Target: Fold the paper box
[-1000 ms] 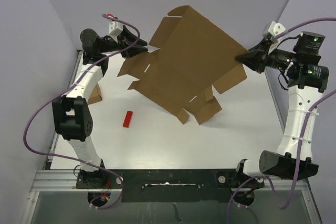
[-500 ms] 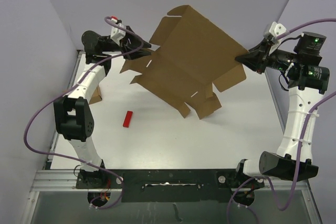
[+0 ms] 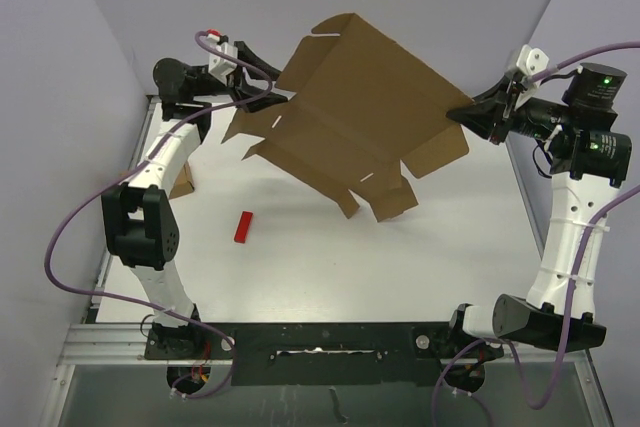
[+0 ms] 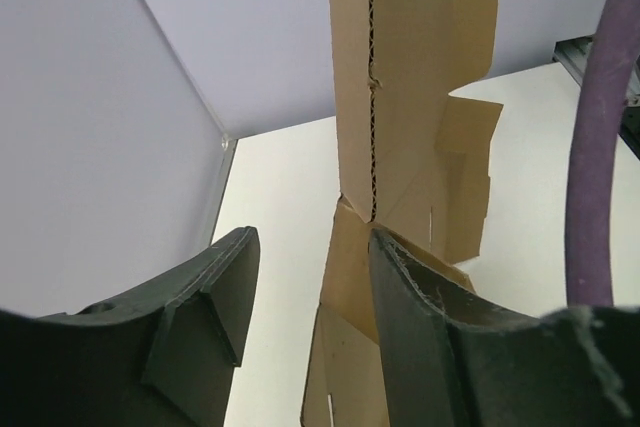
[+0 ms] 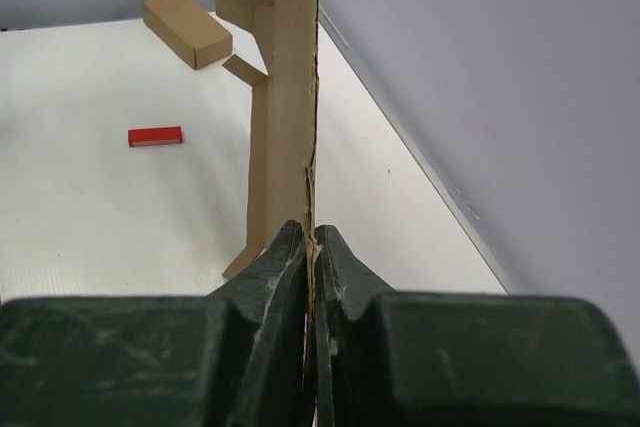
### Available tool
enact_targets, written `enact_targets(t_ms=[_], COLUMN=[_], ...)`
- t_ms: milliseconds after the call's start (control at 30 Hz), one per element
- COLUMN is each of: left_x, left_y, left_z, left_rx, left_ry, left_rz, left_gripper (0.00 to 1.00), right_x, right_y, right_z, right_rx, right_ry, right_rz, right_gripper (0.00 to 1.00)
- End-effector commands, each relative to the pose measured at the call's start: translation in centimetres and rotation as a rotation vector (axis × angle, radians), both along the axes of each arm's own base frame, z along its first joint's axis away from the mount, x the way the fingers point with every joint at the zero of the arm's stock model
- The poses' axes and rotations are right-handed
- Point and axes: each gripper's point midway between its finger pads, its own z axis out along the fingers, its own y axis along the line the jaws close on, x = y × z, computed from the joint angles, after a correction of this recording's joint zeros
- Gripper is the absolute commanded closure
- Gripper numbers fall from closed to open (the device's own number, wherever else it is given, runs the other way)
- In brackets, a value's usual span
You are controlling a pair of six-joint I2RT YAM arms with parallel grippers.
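The paper box (image 3: 350, 117) is a large flat brown cardboard sheet with flaps and slits, held tilted in the air above the table. My right gripper (image 3: 462, 112) is shut on its right edge; in the right wrist view the edge of the paper box (image 5: 292, 97) runs straight into the closed right gripper (image 5: 309, 237). My left gripper (image 3: 268, 97) is at the sheet's left edge. In the left wrist view the left gripper (image 4: 310, 242) stands open, with the paper box (image 4: 410, 67) edge-on just beyond it, close to the right finger (image 4: 420, 327).
A small brown cardboard box (image 3: 183, 179) lies at the table's left edge, also visible as the small box (image 5: 187, 27). A red block (image 3: 243, 226) lies on the white table left of centre, the red block (image 5: 155, 136) below the sheet. Purple walls stand close on three sides.
My left gripper's jaws have spread apart and it has shifted toward the sheet's left edge. The sheet's lower left flaps have risen a little. The right gripper keeps its hold.
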Motion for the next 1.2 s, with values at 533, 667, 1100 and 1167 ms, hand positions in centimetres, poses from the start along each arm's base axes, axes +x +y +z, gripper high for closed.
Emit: enact_targets(t_ms=[533, 667, 1100, 1167], left_x=[-1.8, -1.9, -1.8, -1.7], left_y=[-1.2, -1.8, -2.9, -3.0], left_z=[-1.5, -2.0, -3.2, -3.2], left_rx=[0.049, 0.052, 0.056, 0.056], left_ry=[-0.057, -0.047, -0.013, -0.008], left_rz=[-0.101, -0.12, -0.146, -0.148], left_gripper=[0.5, 0.51, 0.74, 0.78], right_x=[-2.2, -2.2, -2.2, -2.2], right_y=[1.3, 1.3, 1.5, 1.5], right_z=[3.0, 2.9, 2.7, 2.6], right_rx=[0.02, 0.023, 0.033, 0.034], right_ry=[-0.092, -0.088, -0.076, -0.075], right_rz=[0.087, 0.089, 0.101, 0.102], right_gripper=[1.0, 1.0, 1.0, 1.0])
